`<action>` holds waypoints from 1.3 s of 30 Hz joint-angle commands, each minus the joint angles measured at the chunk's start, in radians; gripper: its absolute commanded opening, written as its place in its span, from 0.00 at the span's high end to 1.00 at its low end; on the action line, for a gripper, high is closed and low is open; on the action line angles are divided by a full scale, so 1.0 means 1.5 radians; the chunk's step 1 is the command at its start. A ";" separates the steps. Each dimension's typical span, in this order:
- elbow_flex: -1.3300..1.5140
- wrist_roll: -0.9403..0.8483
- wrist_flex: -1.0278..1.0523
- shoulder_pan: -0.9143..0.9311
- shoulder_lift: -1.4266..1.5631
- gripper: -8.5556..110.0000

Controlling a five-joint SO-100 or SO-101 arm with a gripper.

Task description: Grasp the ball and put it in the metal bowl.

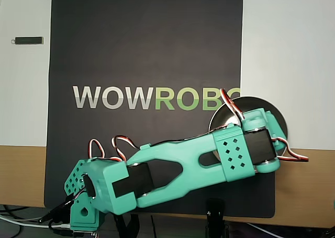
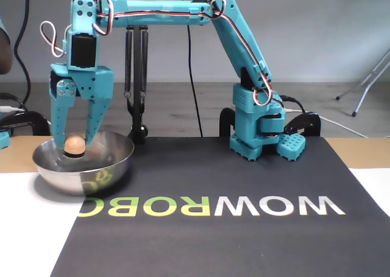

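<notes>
In the fixed view the claw (image 2: 74, 142) hangs straight down over the metal bowl (image 2: 103, 170) at the left of the scene, its two fingers dipped just inside the rim; the ball (image 2: 74, 145) sits between the fingertips, low over the bowl's middle – the right place for a drop, since the sloping wall would keep it from rolling out

The fingers look pressed to the ball on both sides, so I judge the claw closed on it, though the gap is narrow and I cannot rule out a slight loosening; whether the ball already touches the bottom is hidden by the near rim

The arm (image 2: 164, 10) reaches level from its base (image 2: 259, 137) on the dark mat (image 2: 244, 185), then turns down at the wrist – that keeps the claw upright over the bowl; in the overhead view the arm (image 1: 178, 167) covers most of the bowl (image 1: 233, 103), and neither ball nor fingertips can be seen there

The bowl stands half on the mat's edge, half on the white part of the desk (image 2: 36, 228); the task looks nearly done – what remains is to spread the fingers and lift clear without nudging the rim
</notes>
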 commanded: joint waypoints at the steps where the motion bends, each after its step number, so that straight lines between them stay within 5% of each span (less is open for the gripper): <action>1: 0.001 0.003 0.002 -0.001 0.006 0.74; 10: 0.000 0.003 -0.001 -0.001 0.009 0.73; 16: 0.000 0.003 0.002 0.001 0.010 0.51; 39: 0.000 0.003 -0.005 0.001 0.014 0.50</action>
